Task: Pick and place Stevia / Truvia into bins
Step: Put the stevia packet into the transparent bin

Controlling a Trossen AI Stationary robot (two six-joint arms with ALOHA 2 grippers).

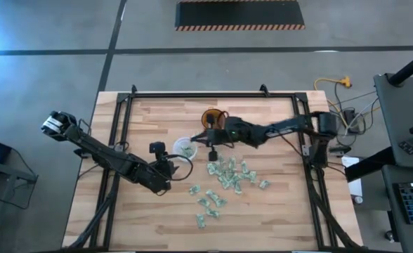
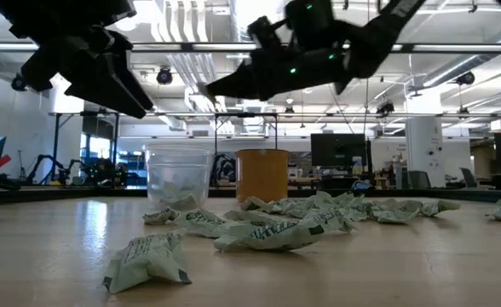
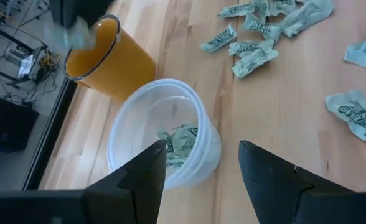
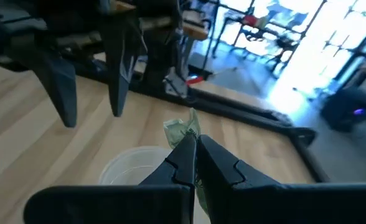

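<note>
I had the right gripper (image 4: pixel 193 146) above the clear cup (image 1: pixel 185 149), its fingers pinched tight on one green sachet (image 4: pixel 183 130), whose crumpled end stuck up past the fingertips. In the low view that gripper (image 2: pixel 212 88) hung well clear of the table, higher than the cup rims. The left gripper (image 3: pixel 201 163) hovered just beside the same cup (image 3: pixel 164 134) with its fingers partly open and nothing between them; from above I saw it (image 1: pixel 175 163) on the near-left side of the cup. Inside the clear cup lay a few sachets (image 3: pixel 180 144) at the bottom. The amber cup (image 1: pixel 212 117) stood right behind the clear one, toward the far edge, and I could not tell whether it held anything. The rest of the sachets (image 1: pixel 227 176) lay loose on the wooden table (image 1: pixel 277 218), a denser heap right of the cups and a scattered few (image 1: pixel 208 205) nearer the front edge. From table height, one crumpled sachet (image 2: pixel 148 260) sat closest to the camera, apart from the heap (image 2: pixel 319 213).
</note>
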